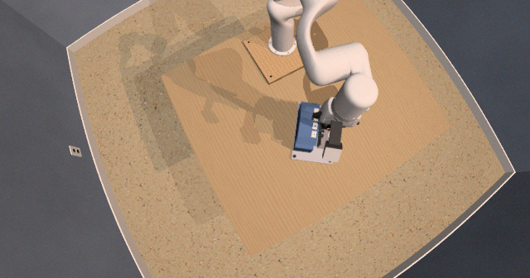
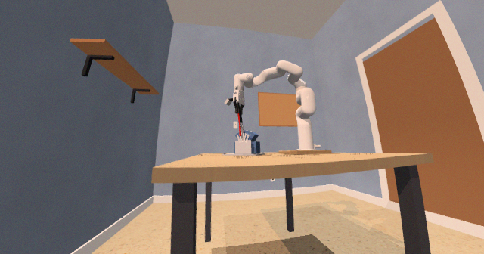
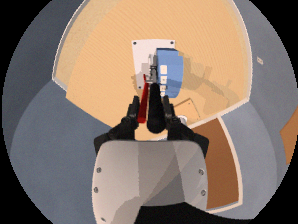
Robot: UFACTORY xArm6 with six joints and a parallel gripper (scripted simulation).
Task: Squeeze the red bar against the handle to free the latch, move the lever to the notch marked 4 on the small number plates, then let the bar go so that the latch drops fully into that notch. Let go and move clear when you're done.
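Note:
The lever unit has a blue housing (image 1: 305,126) (image 2: 256,147) (image 3: 172,72) on a grey base (image 1: 311,156) (image 2: 243,147), with small white number plates (image 1: 314,127) along its side. A black handle (image 3: 154,111) rises from it, with the red bar (image 2: 239,123) (image 3: 143,98) pressed close along it. My gripper (image 1: 334,135) (image 2: 238,108) (image 3: 151,102) comes down from above and is shut around the top of the handle and the red bar together. The latch, the notches and the digits on the plates are too small to read.
The unit stands on a wooden table (image 1: 248,166) (image 2: 287,167). The arm's base (image 1: 282,46) (image 2: 305,148) sits on a small board at the far side. A shelf (image 2: 113,63) hangs on the left wall, well away.

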